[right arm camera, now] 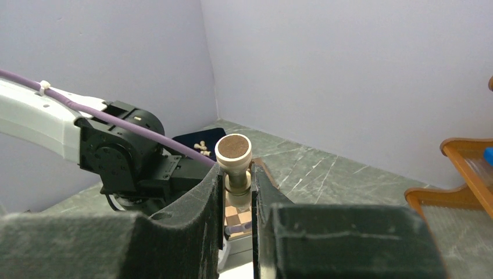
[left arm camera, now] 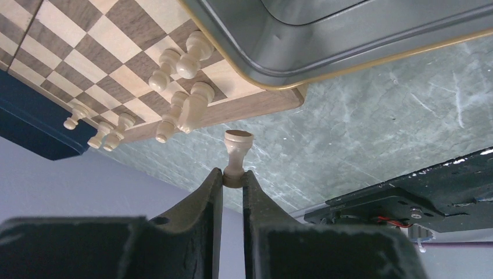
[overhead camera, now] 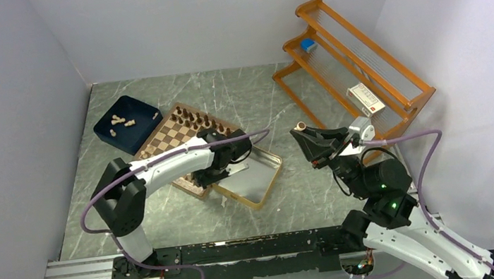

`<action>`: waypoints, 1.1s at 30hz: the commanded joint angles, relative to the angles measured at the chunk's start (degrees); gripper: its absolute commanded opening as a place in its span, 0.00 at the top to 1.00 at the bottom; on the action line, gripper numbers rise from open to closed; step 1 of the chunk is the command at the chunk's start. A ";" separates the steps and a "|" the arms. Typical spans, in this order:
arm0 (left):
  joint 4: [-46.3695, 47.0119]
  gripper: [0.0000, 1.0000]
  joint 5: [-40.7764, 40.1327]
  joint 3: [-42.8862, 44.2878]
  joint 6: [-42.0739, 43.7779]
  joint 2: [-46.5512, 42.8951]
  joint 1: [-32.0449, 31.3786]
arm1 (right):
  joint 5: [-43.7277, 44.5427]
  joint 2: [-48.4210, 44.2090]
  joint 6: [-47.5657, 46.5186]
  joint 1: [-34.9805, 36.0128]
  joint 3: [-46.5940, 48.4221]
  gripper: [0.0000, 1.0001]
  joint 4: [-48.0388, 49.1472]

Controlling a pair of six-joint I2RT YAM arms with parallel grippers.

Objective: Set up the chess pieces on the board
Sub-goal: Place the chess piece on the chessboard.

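The board (overhead camera: 162,139) lies left of centre, with a row of dark chess pieces (overhead camera: 196,121) along its far rim. In the left wrist view several pale chess pieces (left arm camera: 186,58) stand near the board's (left arm camera: 116,46) edge. My left gripper (left arm camera: 232,174) is shut on the head of a pale piece (left arm camera: 237,145), held just off the board's corner; from above this gripper (overhead camera: 201,178) is over the board's near edge. My right gripper (right arm camera: 237,174) is raised right of the tin and shut on another pale piece (right arm camera: 234,152), felt base up, also visible from above (overhead camera: 301,126).
A silver gold-rimmed tin (overhead camera: 263,180) lies against the board's right side and overlaps its corner (left arm camera: 325,40). A navy tray (overhead camera: 119,107) with several loose pale pieces sits at the back left. An orange wooden rack (overhead camera: 355,62) holding a white box stands at the back right.
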 commanded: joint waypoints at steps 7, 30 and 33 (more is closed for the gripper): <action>0.28 0.91 -3.71 -0.99 1.20 2.52 -0.17 | 1.13 -1.35 -0.22 -0.06 1.50 0.90 -0.53; -0.27 0.90 -4.75 2.42 1.08 8.83 -0.14 | 0.60 -1.89 -0.22 -0.07 2.32 0.90 -0.94; -0.24 0.90 -5.04 2.48 0.90 9.29 -0.21 | 0.40 -2.01 -0.11 -0.08 2.28 0.90 -0.87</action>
